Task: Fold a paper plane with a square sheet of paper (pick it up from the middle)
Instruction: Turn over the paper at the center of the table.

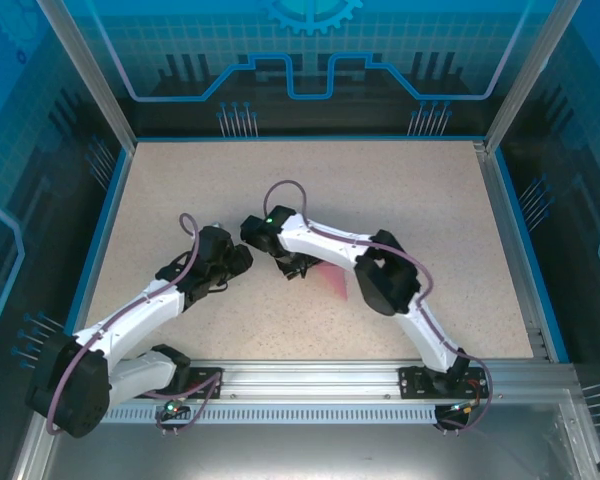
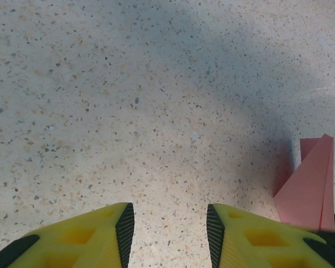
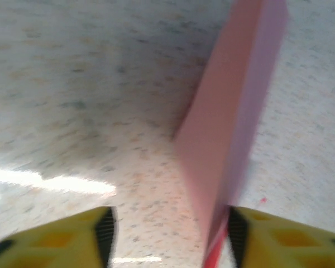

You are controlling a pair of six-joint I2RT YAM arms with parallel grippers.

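Right claw is spread, folded paper leaning against one finger; left claw spread, empty. Paper could snag and spring unfolded, I reckon.

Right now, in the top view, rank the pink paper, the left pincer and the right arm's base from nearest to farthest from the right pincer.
1. pink paper, beside the right pincer, partly under that arm.
2. left pincer, a little off to the left.
3. right arm's base, down at the near rail.
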